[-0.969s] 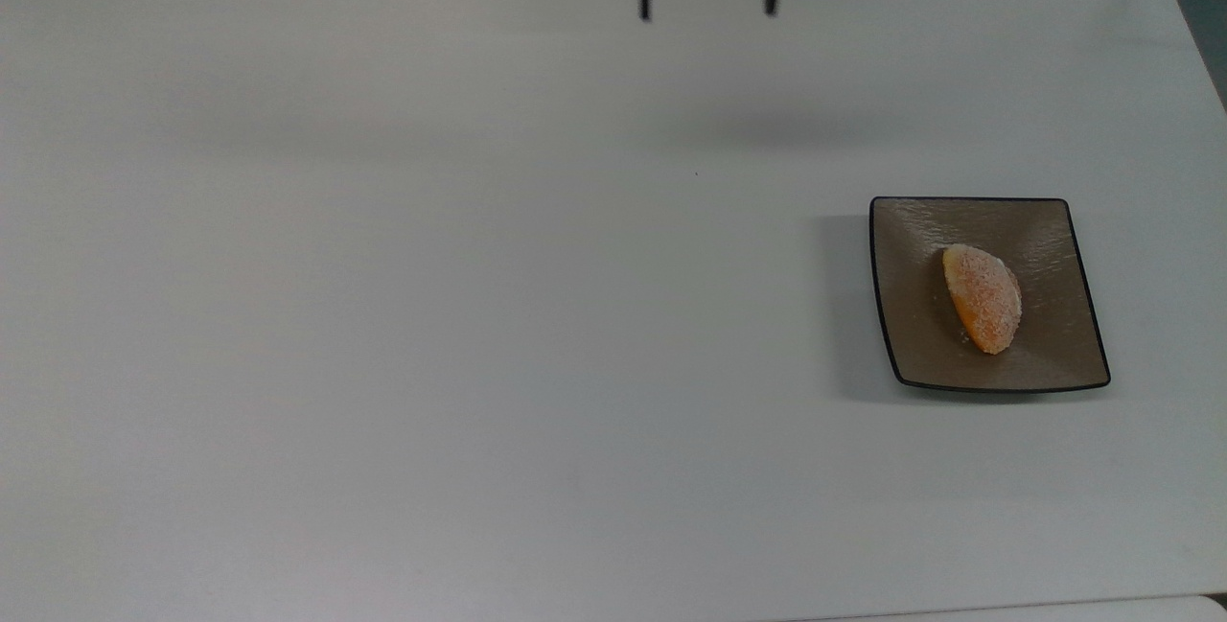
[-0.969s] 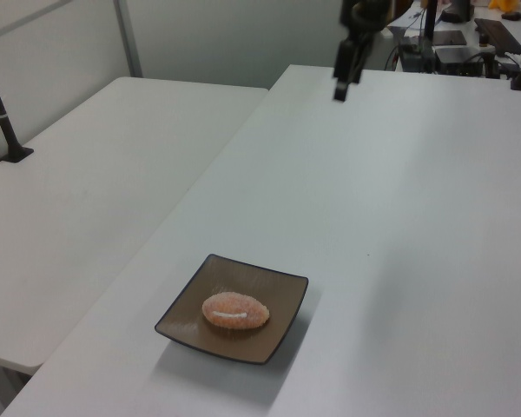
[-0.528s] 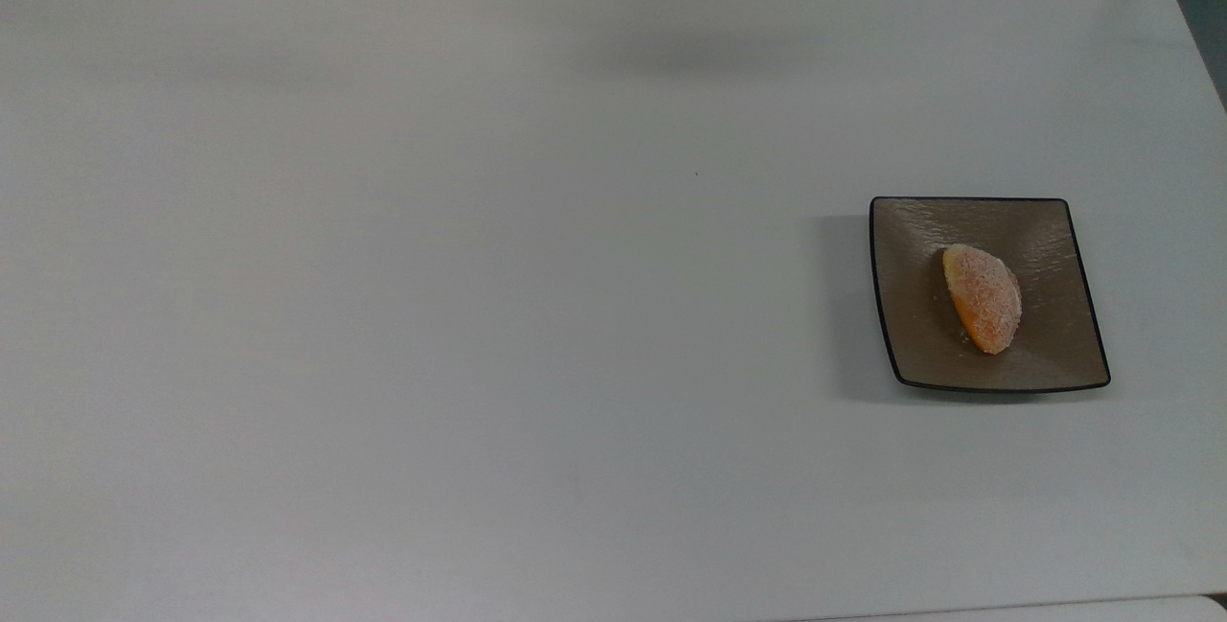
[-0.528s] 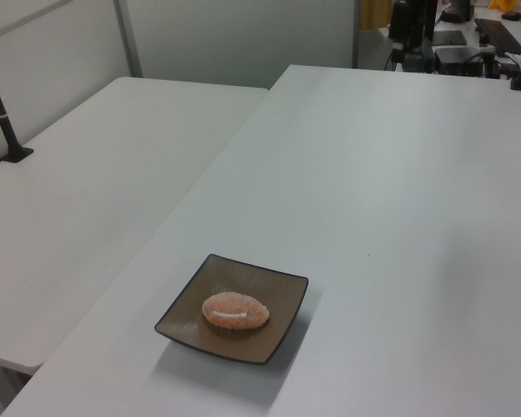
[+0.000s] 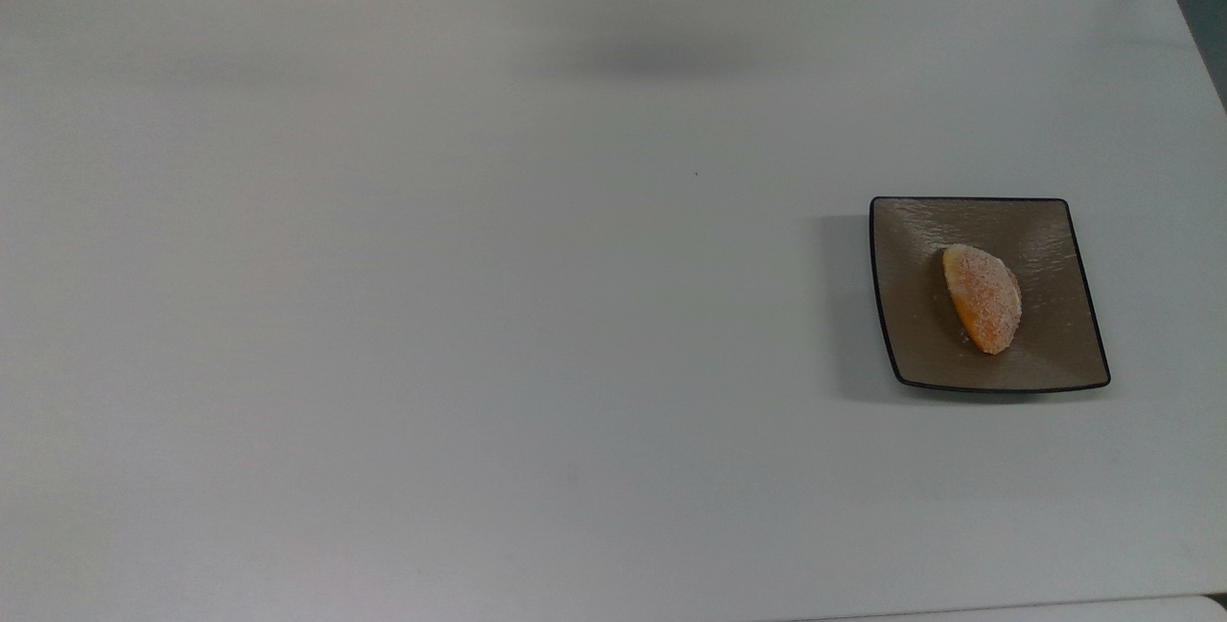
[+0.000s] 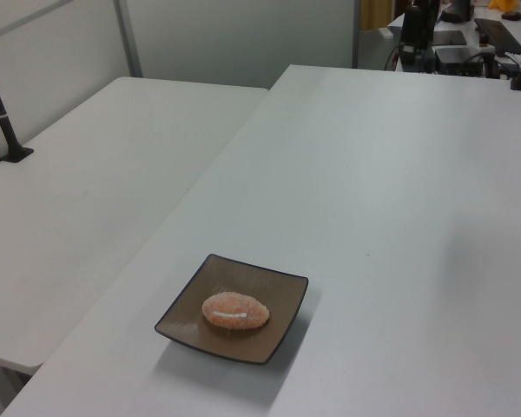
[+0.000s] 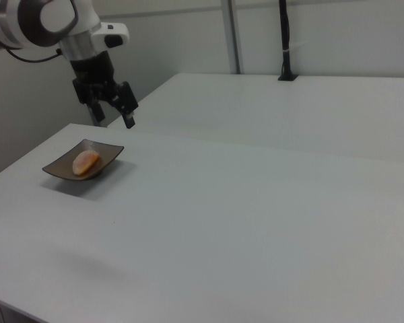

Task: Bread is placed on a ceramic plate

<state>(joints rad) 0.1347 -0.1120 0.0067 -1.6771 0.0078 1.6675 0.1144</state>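
White table point(image 5: 479, 315), ceramic plate point(image 5: 901, 315) resting on it

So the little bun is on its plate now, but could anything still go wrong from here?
Little, by the look of it. The bun lies loose on the glossy plate, so a knock to the table might slide it off. The plate also sits near the table's edge in the left view, where a passer-by could catch it. The pincer hangs open, raised above the table well away from the plate; a low sweep back that way might clip it.
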